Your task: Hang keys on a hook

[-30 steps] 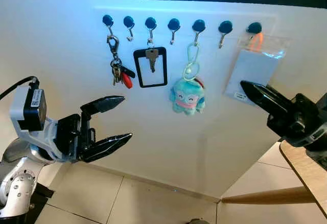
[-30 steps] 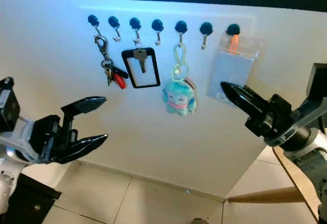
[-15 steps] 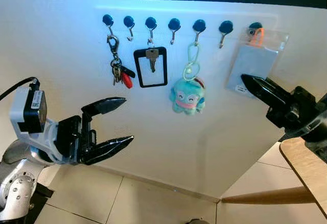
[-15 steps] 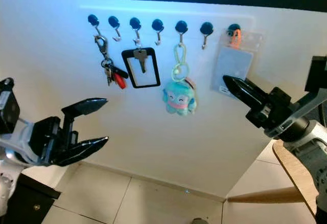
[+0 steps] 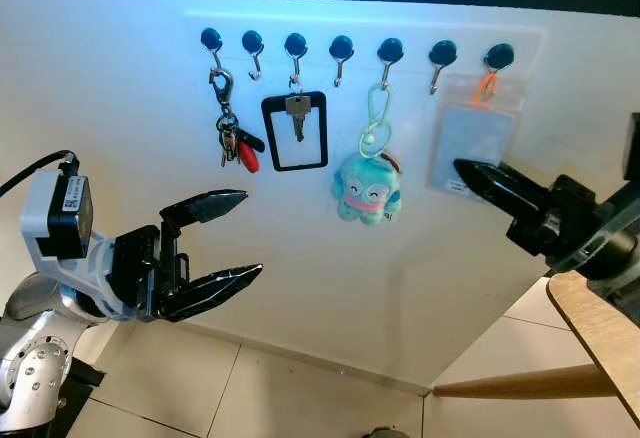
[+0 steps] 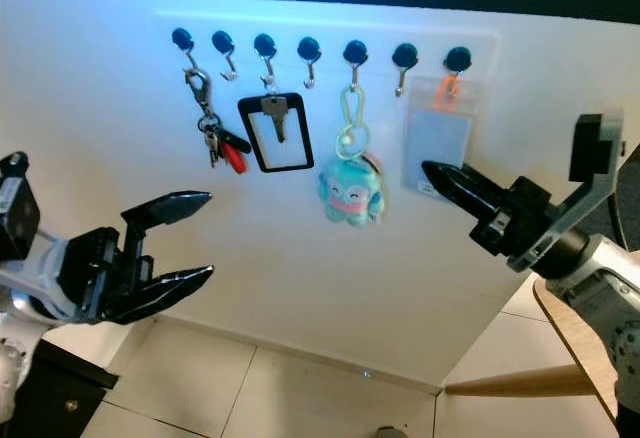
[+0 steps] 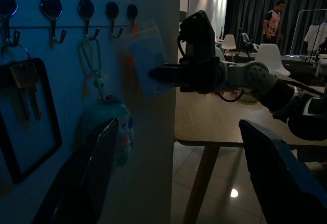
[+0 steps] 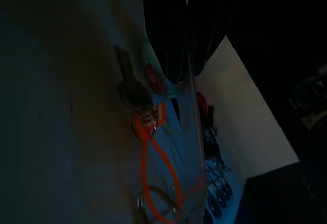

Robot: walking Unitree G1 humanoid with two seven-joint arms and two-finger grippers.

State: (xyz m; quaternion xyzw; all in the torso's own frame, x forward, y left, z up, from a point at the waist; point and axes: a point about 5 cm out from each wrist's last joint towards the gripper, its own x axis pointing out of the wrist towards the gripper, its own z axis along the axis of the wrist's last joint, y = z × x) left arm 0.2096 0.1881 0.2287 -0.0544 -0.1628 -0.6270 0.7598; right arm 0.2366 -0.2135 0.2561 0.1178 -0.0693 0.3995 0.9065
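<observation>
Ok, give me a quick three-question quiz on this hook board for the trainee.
1. True or false: the left tool is open and sits lower than the key bunch.
2. How many of the seven hooks are bare? A) two B) three C) five
3. Fill in: the right tool has its tip at the lower edge of the ____.

Key: 1 true. 2 B. 3 clear pouch.
</observation>
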